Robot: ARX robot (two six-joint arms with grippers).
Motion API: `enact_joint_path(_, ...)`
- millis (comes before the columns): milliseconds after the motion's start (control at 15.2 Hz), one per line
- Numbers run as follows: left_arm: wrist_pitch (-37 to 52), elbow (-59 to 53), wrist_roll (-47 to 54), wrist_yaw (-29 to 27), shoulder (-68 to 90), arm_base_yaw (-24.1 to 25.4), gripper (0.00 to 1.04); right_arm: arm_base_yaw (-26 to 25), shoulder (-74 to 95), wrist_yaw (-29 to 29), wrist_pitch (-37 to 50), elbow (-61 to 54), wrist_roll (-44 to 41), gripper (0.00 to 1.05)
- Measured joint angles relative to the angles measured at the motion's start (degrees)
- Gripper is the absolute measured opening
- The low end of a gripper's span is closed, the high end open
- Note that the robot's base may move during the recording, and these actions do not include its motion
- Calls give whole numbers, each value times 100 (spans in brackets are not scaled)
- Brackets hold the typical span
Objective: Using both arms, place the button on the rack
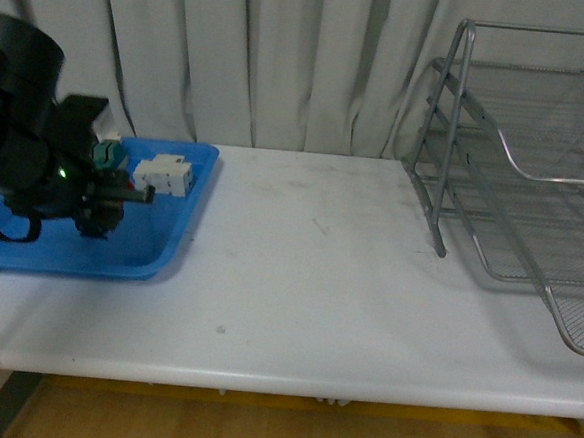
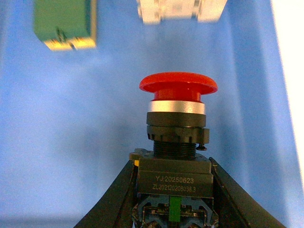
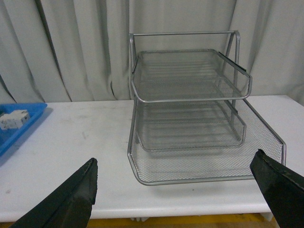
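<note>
The button (image 2: 178, 109) has a red mushroom cap and a black body. My left gripper (image 2: 173, 190) is shut on its body, with the cap pointing away from the wrist, above the floor of the blue tray (image 2: 71, 118). In the front view the left gripper (image 1: 118, 199) is over the blue tray (image 1: 119, 262) at the far left, and the button is hard to make out there. The silver wire-mesh rack (image 1: 534, 196) stands at the right of the table. My right gripper (image 3: 180, 190) is open and empty, facing the rack (image 3: 190, 95) from in front. The right arm is out of the front view.
A green-and-cream switch (image 2: 64, 23) and a white block (image 2: 180, 9) lie in the blue tray beyond the button; both show in the front view, the switch (image 1: 107, 153) and the block (image 1: 165, 175). A white table (image 1: 308, 280) spans between tray and rack. Grey curtains hang behind.
</note>
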Motion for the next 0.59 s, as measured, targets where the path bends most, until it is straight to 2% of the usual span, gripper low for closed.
enact_joint_path(131,109,-184,4,83,-332,20,36,0,0,2,-2,0,-2,98)
enact_joint_path(262,376,-837,131,199,-1432,33,36,0,0,2,-4,0,0,98)
enact_joint_path(459,343,-2317,426,446,-3235,-87,36,0,0,2,0,0,0,98)
enact_joint_path(591,330,-4192,553,470,-5460,-26,36,0,0,0,-2,0,0,98)
